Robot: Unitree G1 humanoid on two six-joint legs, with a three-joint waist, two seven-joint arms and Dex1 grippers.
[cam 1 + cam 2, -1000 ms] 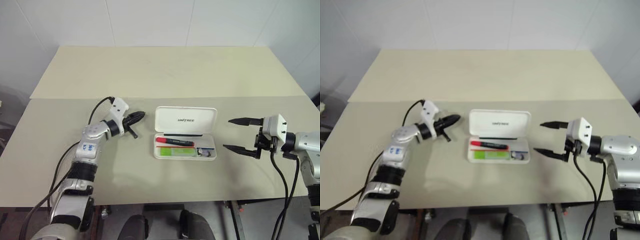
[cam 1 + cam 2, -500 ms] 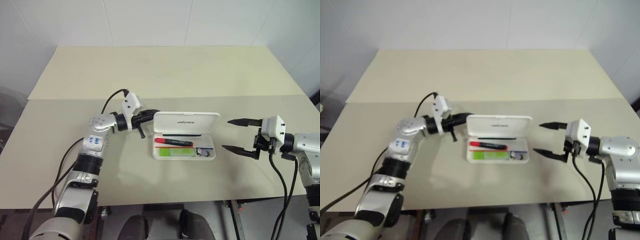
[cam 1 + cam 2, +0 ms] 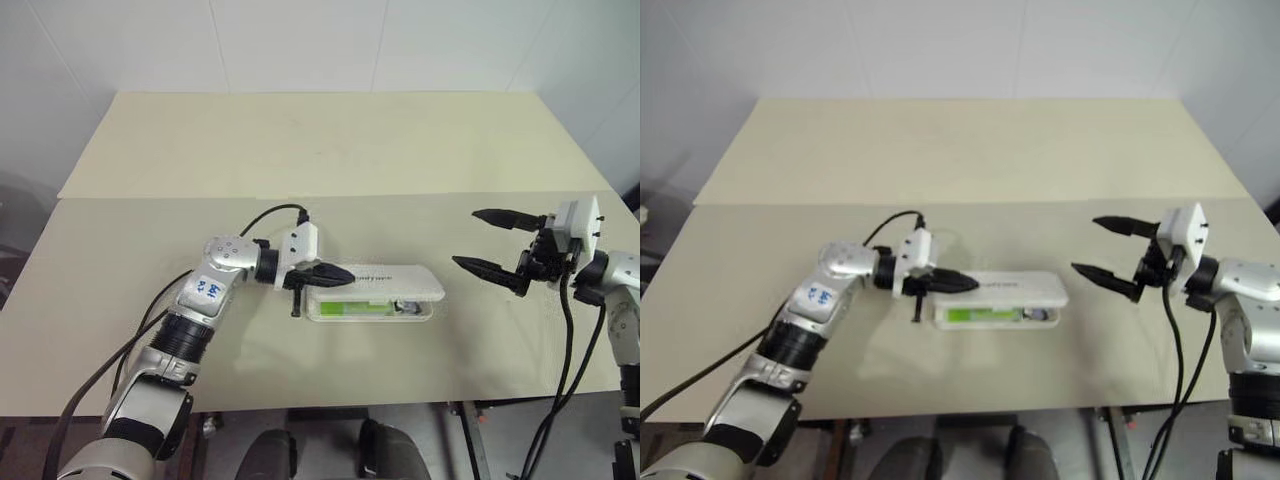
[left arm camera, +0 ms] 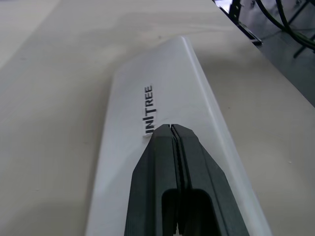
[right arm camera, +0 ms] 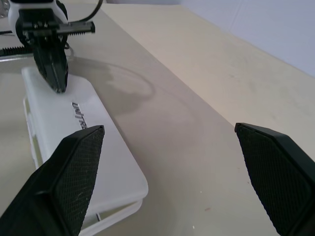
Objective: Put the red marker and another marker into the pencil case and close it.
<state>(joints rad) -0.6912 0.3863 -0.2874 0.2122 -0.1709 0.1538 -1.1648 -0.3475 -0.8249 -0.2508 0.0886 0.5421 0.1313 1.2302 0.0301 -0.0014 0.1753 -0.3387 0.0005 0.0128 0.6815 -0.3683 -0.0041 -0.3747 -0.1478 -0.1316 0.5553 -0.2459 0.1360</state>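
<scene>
On the beige table (image 3: pixel 120 300), the left gripper (image 3: pixel 340 272), fingers together, had swung from 9 o'clock of the case (image 3: pixel 400 285) onto its lid, pushing it nearly shut over the green marker (image 3: pixel 345 309); the right gripper (image 3: pixel 490 240) waited spread at 3 o'clock.

One white hard-plastic hinged pencil case (image 3: pixel 385 285); one lime-green translucent highlighter (image 3: pixel 345 309) inside; one beige table (image 3: pixel 330 140).
</scene>
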